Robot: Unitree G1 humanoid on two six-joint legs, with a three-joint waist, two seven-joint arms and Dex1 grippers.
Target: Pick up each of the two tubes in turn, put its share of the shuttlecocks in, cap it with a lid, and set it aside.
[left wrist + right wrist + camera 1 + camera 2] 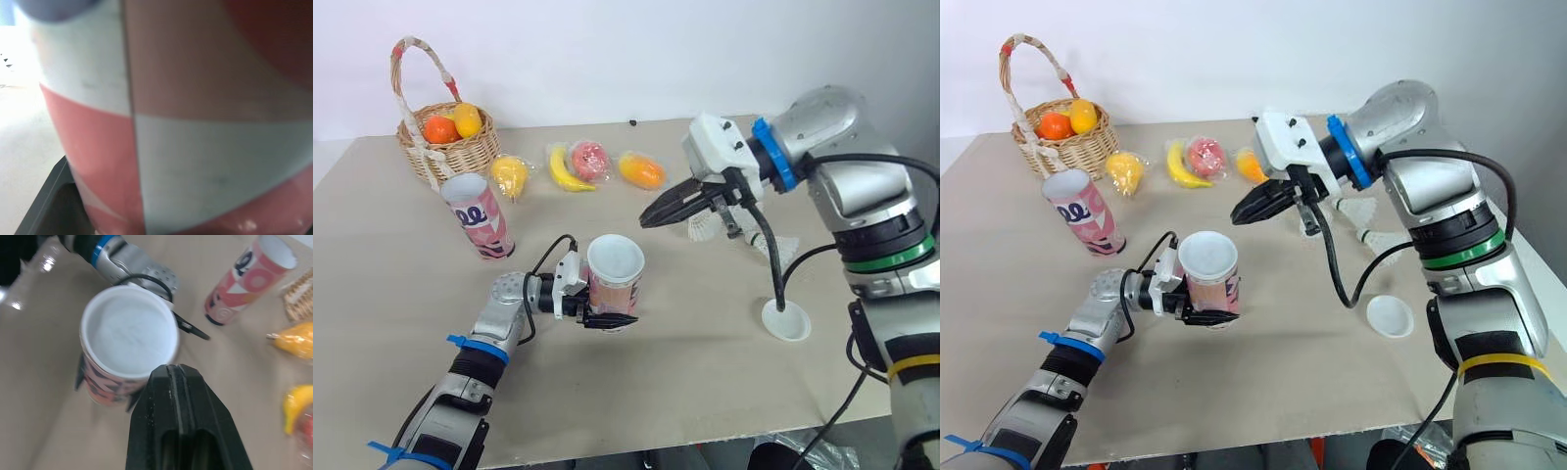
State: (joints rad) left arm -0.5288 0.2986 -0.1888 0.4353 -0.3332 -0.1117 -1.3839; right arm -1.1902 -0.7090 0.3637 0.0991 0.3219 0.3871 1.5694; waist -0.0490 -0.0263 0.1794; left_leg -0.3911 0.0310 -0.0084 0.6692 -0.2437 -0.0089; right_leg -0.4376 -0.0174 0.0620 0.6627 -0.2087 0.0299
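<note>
Left eye view: left gripper [607,319] is clamping the capped tube [613,282] low, mid-table [705,392]; right gripper [649,220] is hovering pinched shut, empty. Risk: tube may be tipping at set-down (grip sits near its base).

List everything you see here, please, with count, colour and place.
held tube: one, pink and white, in the left gripper
standing tube: one, pink and white, near the basket
lid: one, white, on the table, right side
shuttlecocks: at least two, white, right of centre
basket: one, wicker, far left, fruit inside
loose fruit: four, yellow, pink, orange, beside the basket
table: one, beige
left gripper: black, shut on the held tube
right gripper: black, shut, empty, above the table
</note>
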